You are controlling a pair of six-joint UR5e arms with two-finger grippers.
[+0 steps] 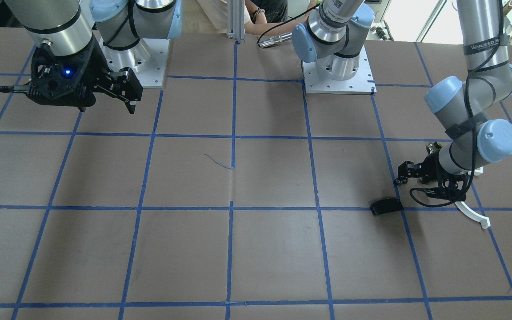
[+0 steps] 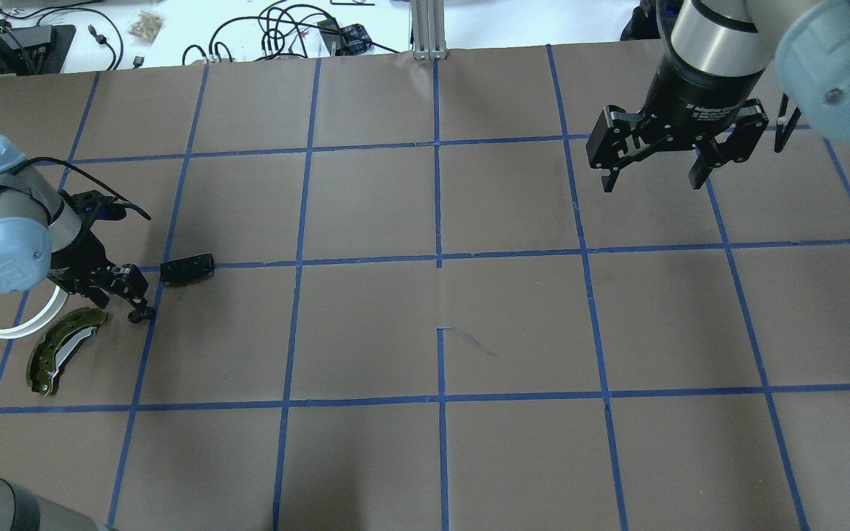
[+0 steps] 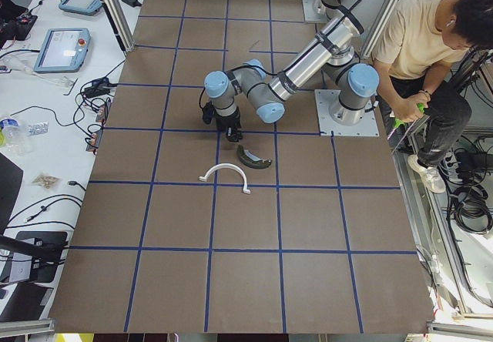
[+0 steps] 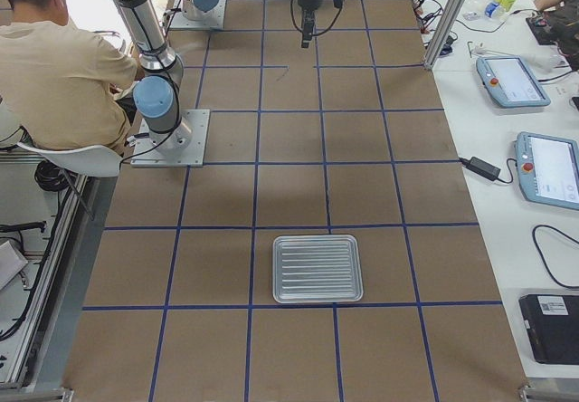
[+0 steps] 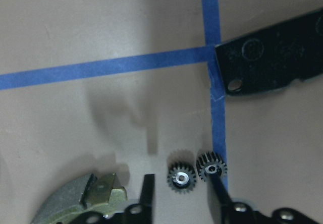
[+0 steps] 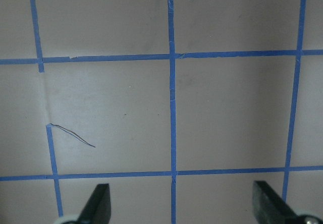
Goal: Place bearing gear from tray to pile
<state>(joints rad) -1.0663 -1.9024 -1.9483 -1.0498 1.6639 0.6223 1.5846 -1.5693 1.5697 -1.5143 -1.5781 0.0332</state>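
Two small black bearing gears with silver hubs lie side by side on the table, one [image 5: 180,177] between the fingers of my left gripper [image 5: 182,196] and the other [image 5: 212,168] at the tip of its right finger. That gripper [image 2: 133,295] is open and low over the pile: the olive-green brake shoe [image 2: 63,350], the white half-ring [image 2: 23,324] and the flat black pad [image 2: 187,268]. The ribbed silver tray [image 4: 317,268] sits far off at the table's other end, with nothing showing on it. My right gripper [image 2: 654,166] hangs open and empty above the table.
The table is brown with a blue tape grid [image 2: 438,258]. A person [image 3: 431,57] sits behind the robot bases. Cables and tablets lie along the bench [image 4: 529,85] on the far side of the table.
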